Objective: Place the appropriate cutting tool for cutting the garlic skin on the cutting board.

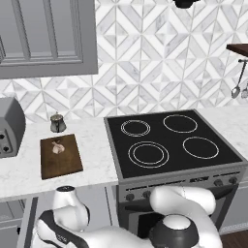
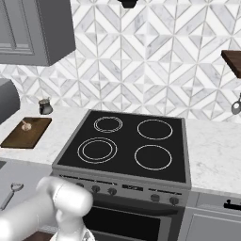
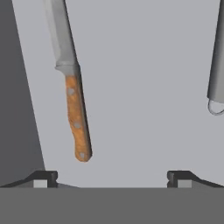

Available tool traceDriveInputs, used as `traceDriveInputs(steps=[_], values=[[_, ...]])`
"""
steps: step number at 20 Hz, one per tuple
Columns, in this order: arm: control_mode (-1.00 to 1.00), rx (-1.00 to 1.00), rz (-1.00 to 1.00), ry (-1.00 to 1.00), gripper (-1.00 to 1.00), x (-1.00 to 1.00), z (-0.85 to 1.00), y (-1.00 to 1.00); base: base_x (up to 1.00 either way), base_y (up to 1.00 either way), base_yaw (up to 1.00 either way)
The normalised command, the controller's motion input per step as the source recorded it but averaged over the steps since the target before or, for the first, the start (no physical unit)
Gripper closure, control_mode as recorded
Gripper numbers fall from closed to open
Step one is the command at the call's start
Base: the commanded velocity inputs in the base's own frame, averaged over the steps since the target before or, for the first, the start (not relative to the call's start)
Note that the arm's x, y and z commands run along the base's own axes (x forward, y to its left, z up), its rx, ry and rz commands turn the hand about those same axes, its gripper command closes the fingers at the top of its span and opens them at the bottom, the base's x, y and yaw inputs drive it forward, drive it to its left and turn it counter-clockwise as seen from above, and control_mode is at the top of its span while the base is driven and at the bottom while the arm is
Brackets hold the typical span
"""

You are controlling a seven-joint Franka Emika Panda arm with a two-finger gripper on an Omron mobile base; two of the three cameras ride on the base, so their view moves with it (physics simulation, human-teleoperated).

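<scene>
Fingertips (image 3: 43,177) of the gripper (image 3: 111,177) poke up at the bottom of the hand view, spread wide apart with nothing between them, so the hand is released and empty. Right ahead of them lies the knife (image 3: 72,87), grey blade pointing away, orange-brown riveted handle pointing back toward the hand, resting on a flat pale grey surface that looks like a drawer floor. It sits left of the midline, nearer the left fingertip than the right, and slightly slanted. Off to the right edge there's a silver utensil (image 3: 216,65) with a looped end, well apart from the knife, and that's not the one wanted.

Now, how to do this well, as I judge it: shift the hand left so the handle falls midway between the fingers, and if needed roll the wrist so they close across the handle's width. Take it by the wood, not the blade, and come down straight so it doesn't skid.

Up on the counter, the cutting board (image 1: 60,157) waits left of the stove (image 1: 169,143), with the garlic (image 1: 57,147) sitting on its far half. The near half is bare, a good landing spot. A small metal pot (image 1: 57,123) stands just behind the board, and the toaster (image 1: 9,127) is at its left.
</scene>
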Motion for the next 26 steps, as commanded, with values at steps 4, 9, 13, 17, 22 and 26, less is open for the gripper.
traceDriveInputs(steps=[4,9,13,17,22,26], values=[[-1.0,-0.1,0.0,0.0,-1.0,0.27,-0.37,0.4,0.0,0.0,0.0],[-1.0,-0.13,0.0,0.0,-1.0,0.07,-0.44,0.57,0.0,0.0,0.0],[-1.0,-0.08,0.0,0.0,-1.0,0.0,-0.38,0.52,0.0,0.0,0.0],[-1.0,-0.07,0.0,0.0,-1.0,0.0,-0.49,0.41,0.0,0.0,0.0],[-1.0,-0.02,0.0,0.0,-1.0,-0.4,-0.68,0.09,0.0,0.0,0.0],[-1.0,0.0,0.0,0.02,-1.0,-0.34,-0.68,0.02,0.0,0.0,0.0]])
